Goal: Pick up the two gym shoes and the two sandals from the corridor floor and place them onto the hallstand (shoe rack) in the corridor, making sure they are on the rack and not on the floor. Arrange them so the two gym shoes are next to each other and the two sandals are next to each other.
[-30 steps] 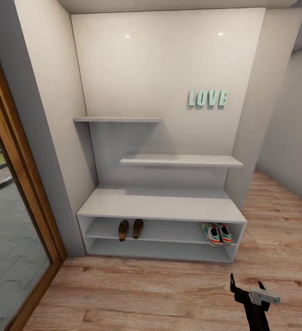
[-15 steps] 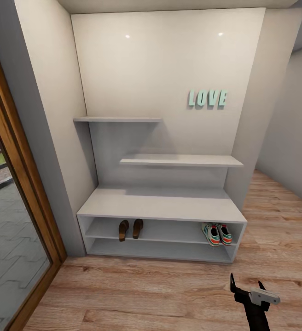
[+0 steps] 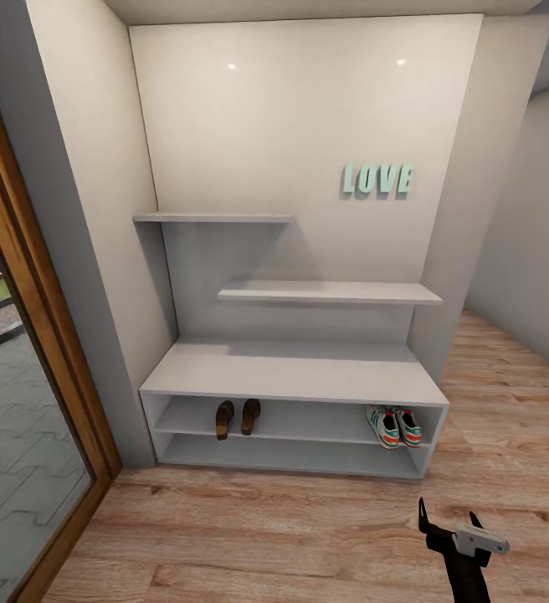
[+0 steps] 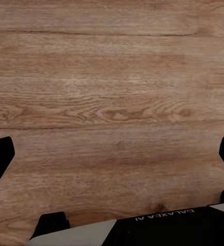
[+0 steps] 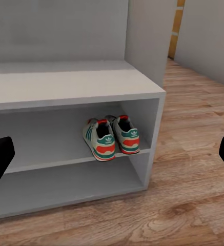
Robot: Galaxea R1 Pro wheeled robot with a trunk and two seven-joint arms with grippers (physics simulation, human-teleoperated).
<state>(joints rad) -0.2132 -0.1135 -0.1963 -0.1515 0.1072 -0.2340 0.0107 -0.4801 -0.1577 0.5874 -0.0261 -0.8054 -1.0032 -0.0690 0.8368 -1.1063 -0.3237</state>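
Now gym shoes (image 3: 394,425) and sandals (image 3: 237,417) sit on the hallstand (image 3: 291,373) — paired; both claws released.

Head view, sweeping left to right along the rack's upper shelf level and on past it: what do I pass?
Left wall of the hallstand → the two sandals, side by side → bare shelf → the two gym shoes, side by side → right wall → corridor floor.
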